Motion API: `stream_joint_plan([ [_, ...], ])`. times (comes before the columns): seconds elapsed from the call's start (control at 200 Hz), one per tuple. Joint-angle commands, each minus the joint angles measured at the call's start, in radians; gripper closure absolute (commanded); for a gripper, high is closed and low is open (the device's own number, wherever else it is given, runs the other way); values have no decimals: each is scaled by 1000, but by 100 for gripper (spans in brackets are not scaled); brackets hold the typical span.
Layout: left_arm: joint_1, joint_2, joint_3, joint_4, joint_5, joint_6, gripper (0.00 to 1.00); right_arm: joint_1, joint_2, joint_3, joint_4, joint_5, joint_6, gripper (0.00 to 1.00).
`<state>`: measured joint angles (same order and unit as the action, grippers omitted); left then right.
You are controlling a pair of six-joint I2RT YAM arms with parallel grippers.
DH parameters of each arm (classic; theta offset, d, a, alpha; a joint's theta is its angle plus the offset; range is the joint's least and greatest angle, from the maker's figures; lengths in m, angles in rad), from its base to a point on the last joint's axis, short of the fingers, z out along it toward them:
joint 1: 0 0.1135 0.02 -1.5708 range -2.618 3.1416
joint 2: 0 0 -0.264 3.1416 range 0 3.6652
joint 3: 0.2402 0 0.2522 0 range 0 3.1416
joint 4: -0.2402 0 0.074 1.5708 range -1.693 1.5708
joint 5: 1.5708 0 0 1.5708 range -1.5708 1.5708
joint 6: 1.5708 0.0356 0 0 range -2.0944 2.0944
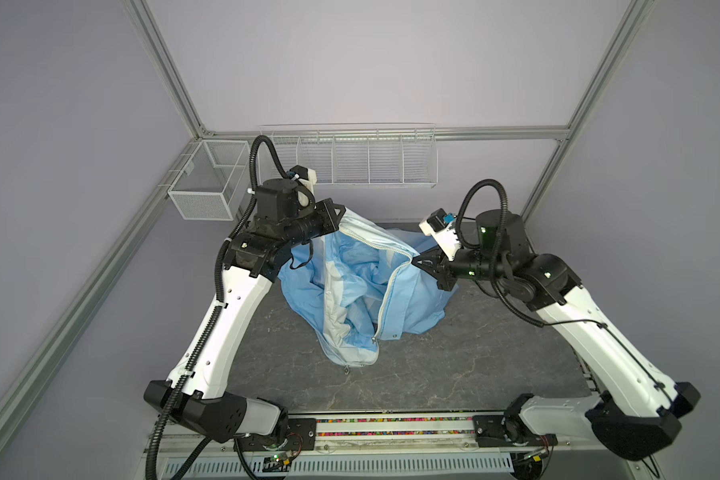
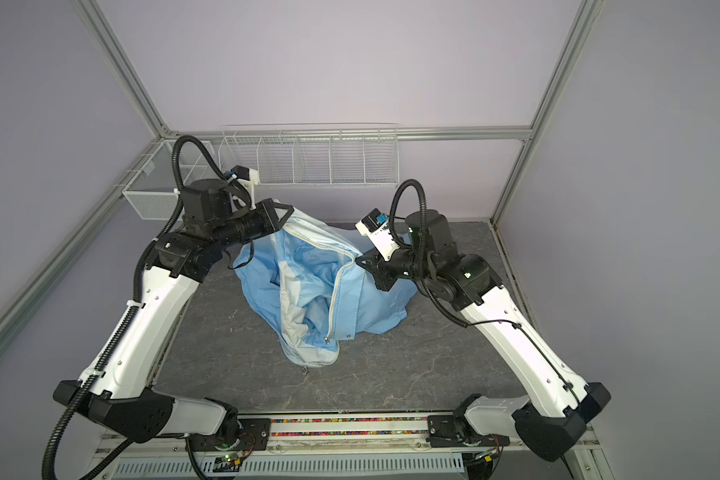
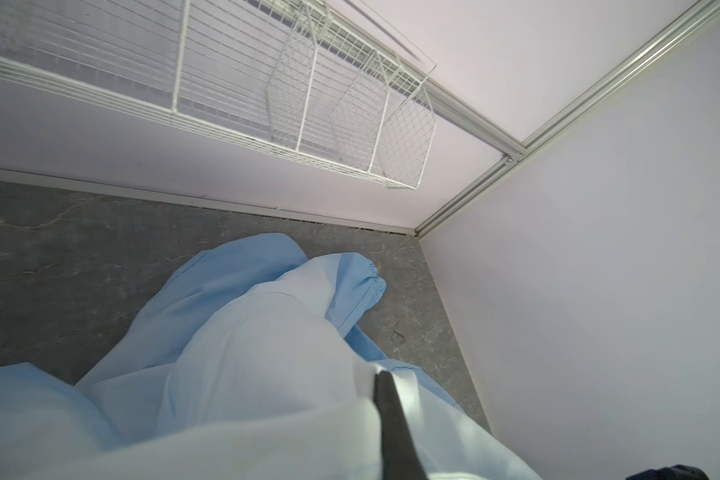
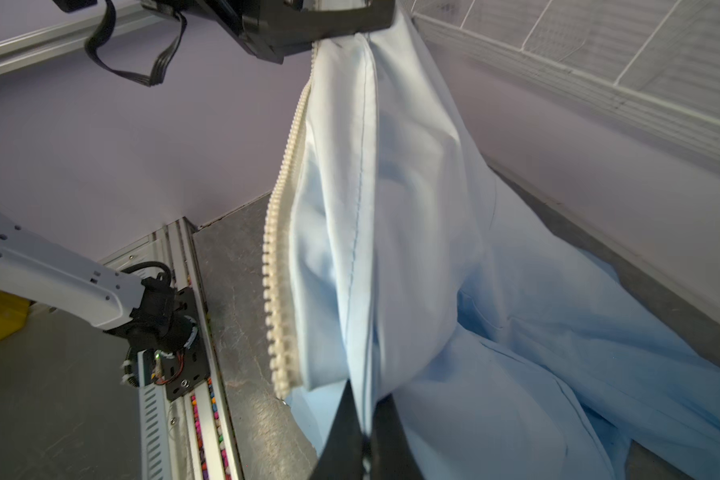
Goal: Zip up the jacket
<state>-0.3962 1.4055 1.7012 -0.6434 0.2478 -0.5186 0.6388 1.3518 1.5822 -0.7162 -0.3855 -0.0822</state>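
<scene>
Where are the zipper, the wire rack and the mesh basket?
zipper [image 4: 275, 257], right wrist view, its cream teeth.
wire rack [image 1: 352, 163], a top view, front grid.
mesh basket [image 1: 200, 203], a top view, side wall.

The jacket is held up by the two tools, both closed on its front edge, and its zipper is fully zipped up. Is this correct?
Not quite. The zipper is open: the right wrist view shows a single bare row of teeth. The rest holds: the jacket is held up by the left tool and the right tool, both closed on its front edge.

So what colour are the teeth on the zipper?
Cream-white zipper teeth, clearest in the right wrist view, along the light-blue jacket.
</scene>
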Motion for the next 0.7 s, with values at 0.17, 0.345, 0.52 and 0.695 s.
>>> stream_joint_plan([
  [0.17, 57, 113, -66, 24, -223, 67, 100, 4, 456, 101, -136, -136, -44, 89],
  [0.345, 131, 291, 48, 11, -320, 69, 100, 16, 590, 186, -68, 9, 93, 71],
  [0.52, 146, 501, 293, -88, -383, 84, 52, 43, 631, 205, -44, 63, 142, 50],
  [0.695, 146, 566, 407, -178, -381, 59, 18, 52, 560, 143, -32, 152, 137, 35],
])
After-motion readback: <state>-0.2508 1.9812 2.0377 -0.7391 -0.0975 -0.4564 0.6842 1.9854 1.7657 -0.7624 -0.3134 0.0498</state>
